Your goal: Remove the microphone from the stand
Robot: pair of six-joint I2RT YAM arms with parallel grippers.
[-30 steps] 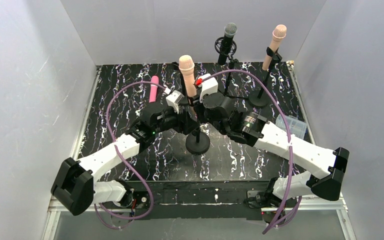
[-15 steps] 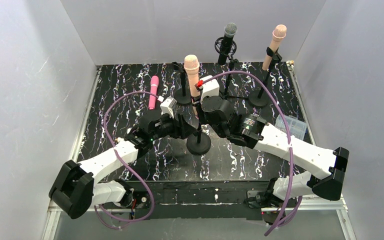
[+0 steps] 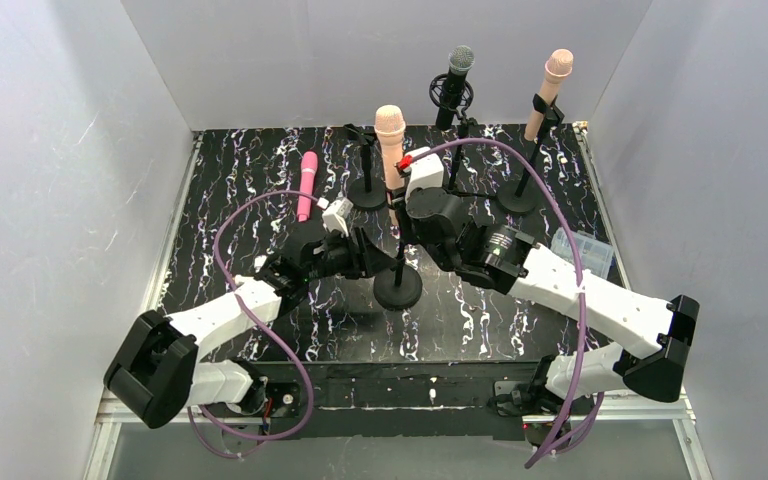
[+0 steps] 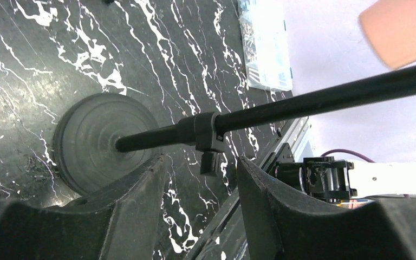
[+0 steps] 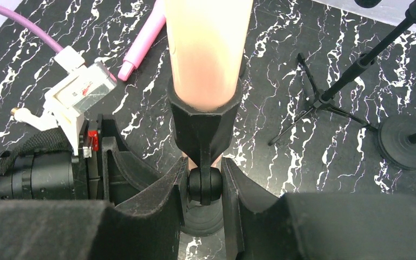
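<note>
While three of four stands (image 3: 518, 195) are holding microphones (image 3: 557, 68), the right gripper (image 5: 203, 185) is clenching the centre stand (image 3: 397, 287); the left gripper (image 4: 200, 165) is gaping in front of its pole (image 4: 314, 100).

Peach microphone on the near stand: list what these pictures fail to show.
- Right wrist: microphone head cut off by the top edge.
- Left wrist: only its blurred end shows, in the corner.
- Top view: clip hidden behind the right claw.
- Left wrist: whether the left claw touches the pole is unclear.
</note>
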